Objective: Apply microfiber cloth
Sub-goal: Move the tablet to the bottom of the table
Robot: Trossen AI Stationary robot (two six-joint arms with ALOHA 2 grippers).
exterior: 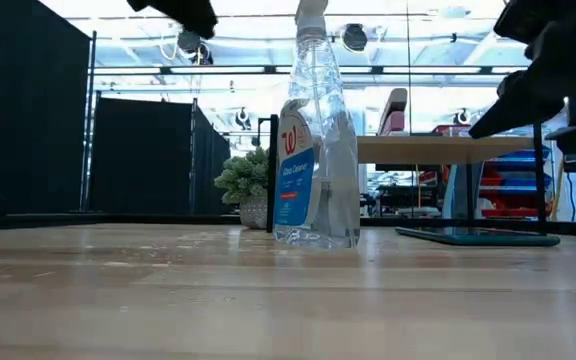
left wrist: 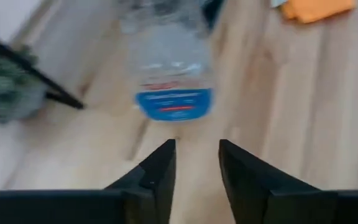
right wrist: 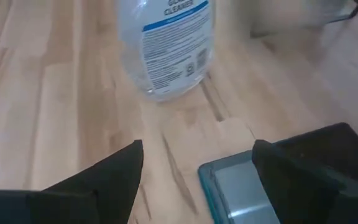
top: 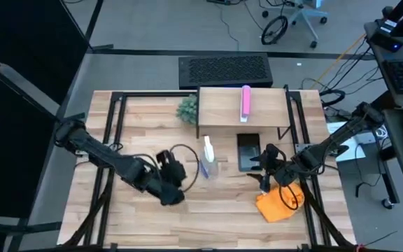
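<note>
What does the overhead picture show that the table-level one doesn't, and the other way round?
Only the overhead view shows the orange microfiber cloth lying near the table's front edge, the pink bar on the small shelf, and both arms whole: the right hand open above the tablet's edge, the left hand open beside the bottle. Only the table-level view shows the bottle's red and blue label and the room behind. Both show the spray bottle, the small plant and the dark tablet.

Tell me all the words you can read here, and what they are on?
"W": red logo on the spray bottle, low view.
"Glass Cleaner": blue label below it, small but legible.
"CLEANER": back label of the bottle in the right wrist view; fine print below is too small to read.
Nothing else is readable.
</note>
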